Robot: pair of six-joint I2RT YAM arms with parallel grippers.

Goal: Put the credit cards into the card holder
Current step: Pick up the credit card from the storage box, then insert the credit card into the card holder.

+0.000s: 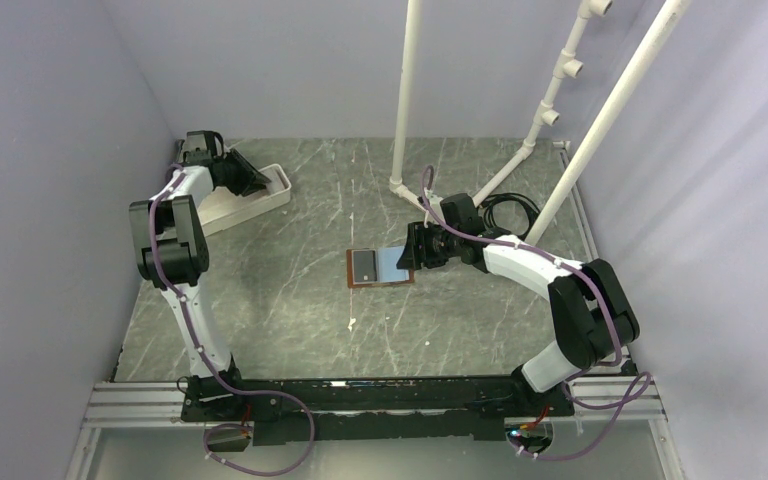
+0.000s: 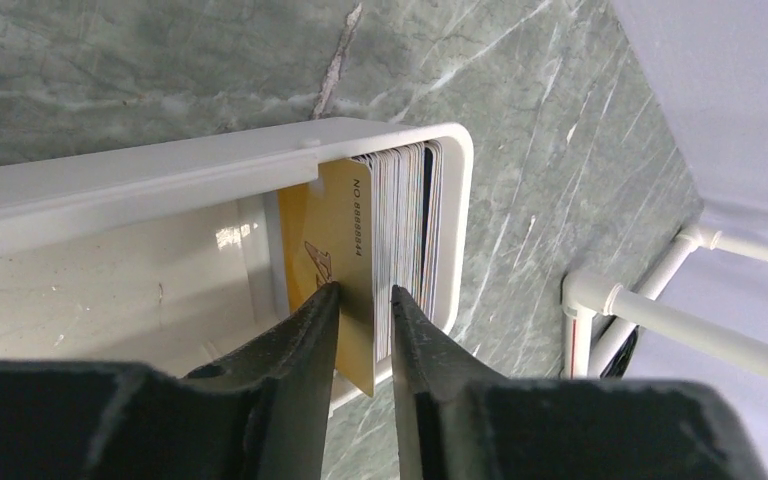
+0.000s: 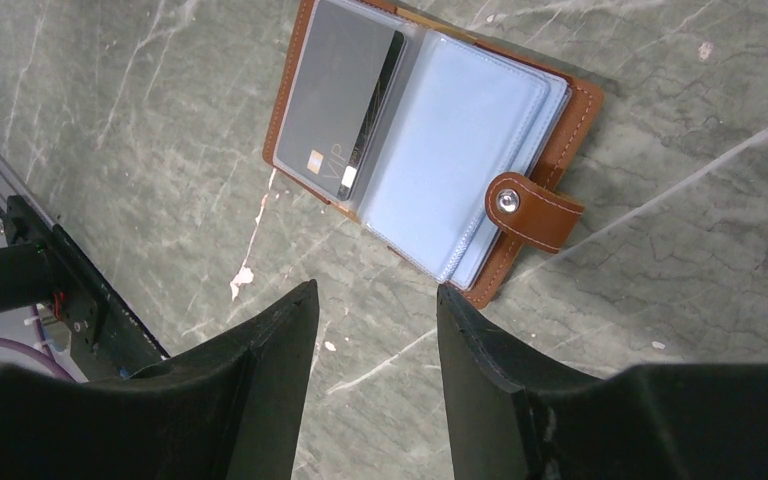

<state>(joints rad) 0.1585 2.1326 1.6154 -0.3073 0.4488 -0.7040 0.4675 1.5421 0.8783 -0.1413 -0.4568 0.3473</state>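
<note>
The brown leather card holder (image 1: 380, 268) lies open in the middle of the table. A grey card (image 3: 340, 100) sits in its left clear pocket, and the pale blue sleeves (image 3: 460, 150) on the right lie flat beside the strap tab (image 3: 545, 215). My right gripper (image 3: 377, 288) hangs open just off the holder's strap side, with nothing between its fingers. My left gripper (image 2: 364, 290) reaches into the white tray (image 2: 160, 165). Its narrow jaws straddle a gold card (image 2: 345, 230) at the front of a stack of upright credit cards (image 2: 405, 230). One finger touches the card; the other stands a sliver away.
The tray (image 1: 260, 205) sits at the back left near the wall. White pipes (image 1: 405, 90) rise from the back of the table, and a slanted pipe (image 1: 610, 120) with a black cable coil (image 1: 510, 210) is behind the right arm. The arms' base rail (image 1: 360, 395) runs along the near edge.
</note>
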